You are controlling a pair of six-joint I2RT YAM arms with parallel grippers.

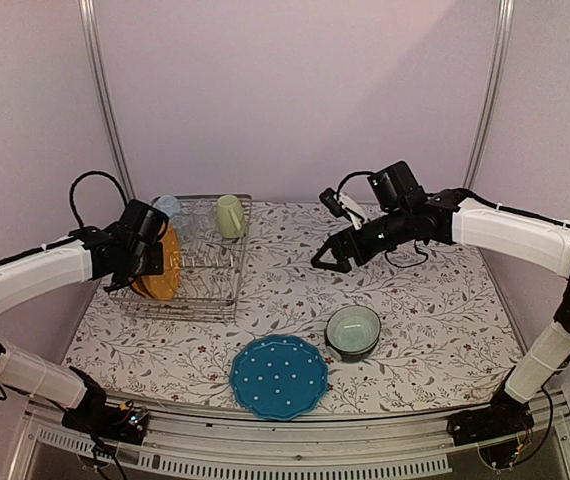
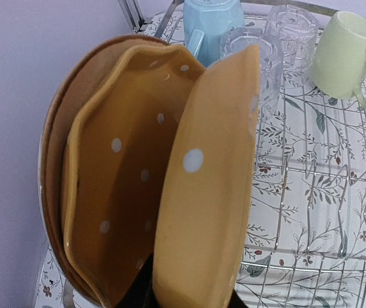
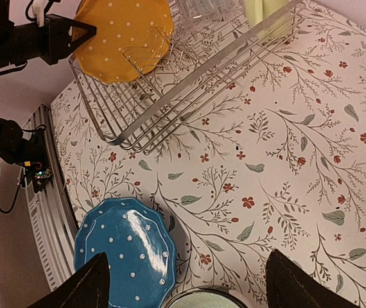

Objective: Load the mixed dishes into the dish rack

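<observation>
The dish rack (image 1: 205, 290) stands at the back left. My left gripper (image 1: 151, 262) is shut on the rim of a yellow dotted plate (image 2: 202, 192), held upright in the rack. Its dark fingers (image 2: 137, 290) show on either side of the plate's lower edge. Behind it stand another yellow dotted plate (image 2: 119, 186) and a tan plate (image 2: 58, 128). A light blue mug (image 2: 212, 22), clear glass (image 2: 289, 29) and pale yellow-green mug (image 2: 343, 54) sit at the rack's far end. My right gripper (image 1: 330, 258) hangs open above the table, behind a blue dotted plate (image 3: 125, 250) and a teal bowl (image 1: 353, 332).
The floral tablecloth (image 1: 435, 300) covers the table. The blue dotted plate (image 1: 279, 376) lies close to the front edge. A metal rail (image 1: 295, 440) runs along the front, and upright posts (image 1: 105, 90) stand at the back corners.
</observation>
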